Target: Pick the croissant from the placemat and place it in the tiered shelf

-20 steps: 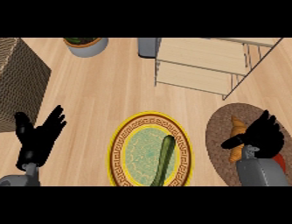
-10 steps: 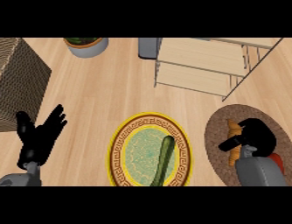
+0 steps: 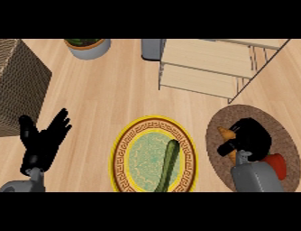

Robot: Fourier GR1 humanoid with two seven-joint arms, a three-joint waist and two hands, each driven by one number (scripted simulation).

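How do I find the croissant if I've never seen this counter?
Find the wooden tiered shelf at the far right, then look just nearer for the round brown placemat. The croissant is the golden-orange piece on it, peeking out from under the curled black right hand; the red thing beside it is something else.

a pale wood-plank counter filled the view; a woven box stood close beyond the fingers of the left hand.

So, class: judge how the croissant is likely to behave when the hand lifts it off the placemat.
Probably light for its size: the right hand covers most of the croissant. Its tapered tip suggests it could twist in the grip. Lying low on the placemat, it seems unlikely to roll.
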